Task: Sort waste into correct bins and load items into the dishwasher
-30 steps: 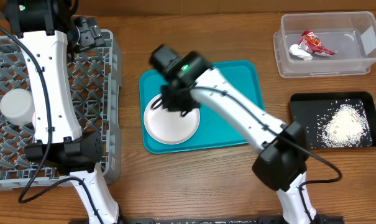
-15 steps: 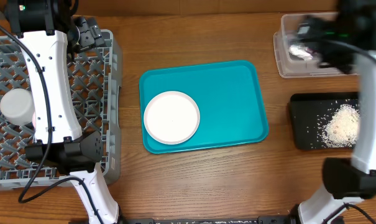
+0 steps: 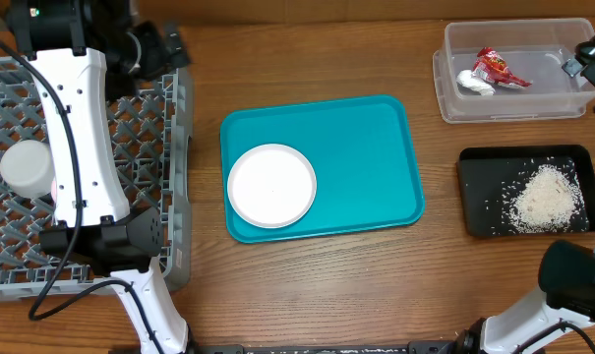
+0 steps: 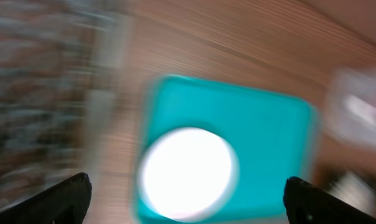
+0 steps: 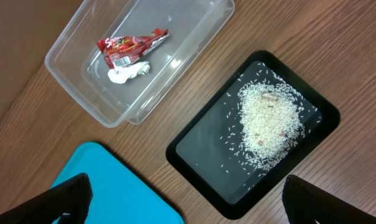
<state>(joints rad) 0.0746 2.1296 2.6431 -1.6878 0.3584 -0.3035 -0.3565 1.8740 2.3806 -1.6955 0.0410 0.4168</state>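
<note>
My left wrist view is smeared with blur. Only the white plate (image 4: 188, 171) on the teal tray (image 4: 268, 143) reads clearly, and the dish rack (image 4: 45, 74) is a grey haze at the left. My right gripper (image 5: 186, 183) shows only two fingertips in the bottom corners of its own view, and from overhead the frame's right edge cuts it off beside the clear tub (image 5: 175, 68). My left arm hides part of a white cup (image 3: 22, 167) sitting in the rack. Both my jaws stand wide apart with nothing between them, the left gripper (image 4: 186, 186) near the rack's far corner. The tub holds the red wrapper (image 5: 132, 43) touching the tissue wad (image 5: 128, 73). The black tray (image 5: 200, 149) beside it carries the rice (image 5: 268, 124), heaped with stray grains around.
</note>
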